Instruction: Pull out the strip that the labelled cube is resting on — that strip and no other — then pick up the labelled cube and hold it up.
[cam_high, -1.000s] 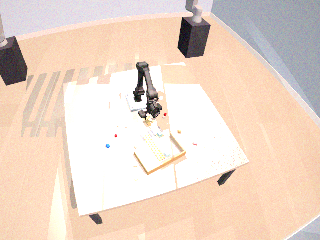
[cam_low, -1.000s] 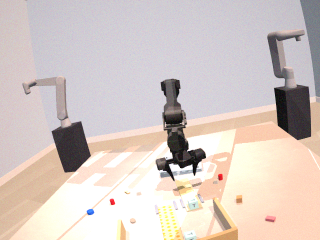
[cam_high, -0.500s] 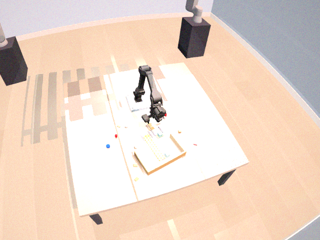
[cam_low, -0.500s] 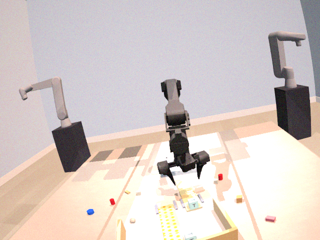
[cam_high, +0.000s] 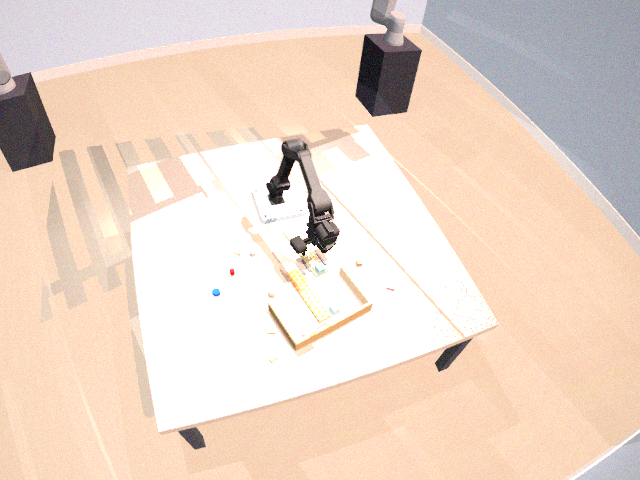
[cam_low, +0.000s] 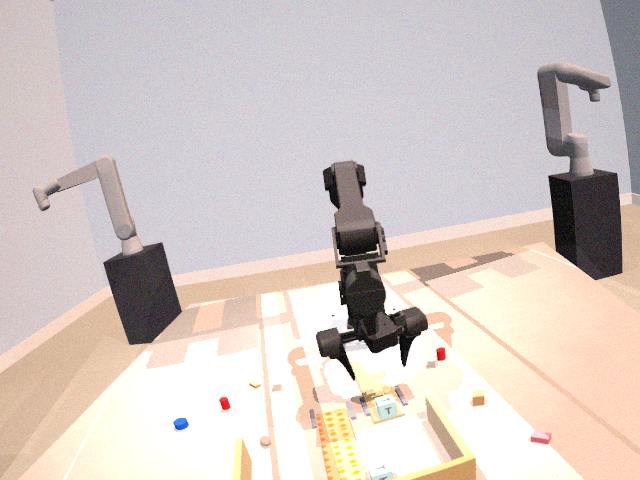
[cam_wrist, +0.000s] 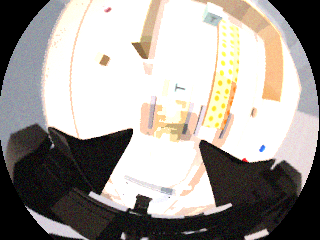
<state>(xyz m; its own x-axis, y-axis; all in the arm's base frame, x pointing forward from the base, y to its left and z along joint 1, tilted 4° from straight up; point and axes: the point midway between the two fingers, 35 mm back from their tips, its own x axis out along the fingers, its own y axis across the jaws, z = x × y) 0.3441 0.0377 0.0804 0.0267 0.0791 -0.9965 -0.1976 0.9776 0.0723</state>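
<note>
- Gripper (cam_high: 315, 253) (cam_low: 379, 372) (cam_wrist: 167, 138): fingers spread wide, nothing between them, above the mouth side of the wooden tray (cam_high: 333, 329) (cam_low: 444, 471) (cam_wrist: 274, 65).
- Labelled cube (cam_high: 320, 267) (cam_low: 386, 408) (cam_wrist: 180, 88): pale blue, marked T, just outside the tray's open side, on the plain yellow strip (cam_low: 369, 379); probably the task's cube.
- Handling (judged): light, rigid and not fragile; smooth faces may slip under an uneven pinch.
- Suggested hold: two opposite side faces, centred, with the fingers clear of the grey guide rails (cam_low: 351, 409) (cam_wrist: 152, 112).
- Strip: thin, flat and seemingly stiff; its free end, away from the tray, suits a pull.
- Dotted strip (cam_high: 308, 294) (cam_low: 341, 439) (cam_wrist: 223, 75): yellow with orange spots, extending into the tray; second T cube (cam_high: 334, 308) (cam_low: 381, 472) (cam_wrist: 213, 15) inside the tray.
- Tray walls: straight, tan, wood-like.
</note>
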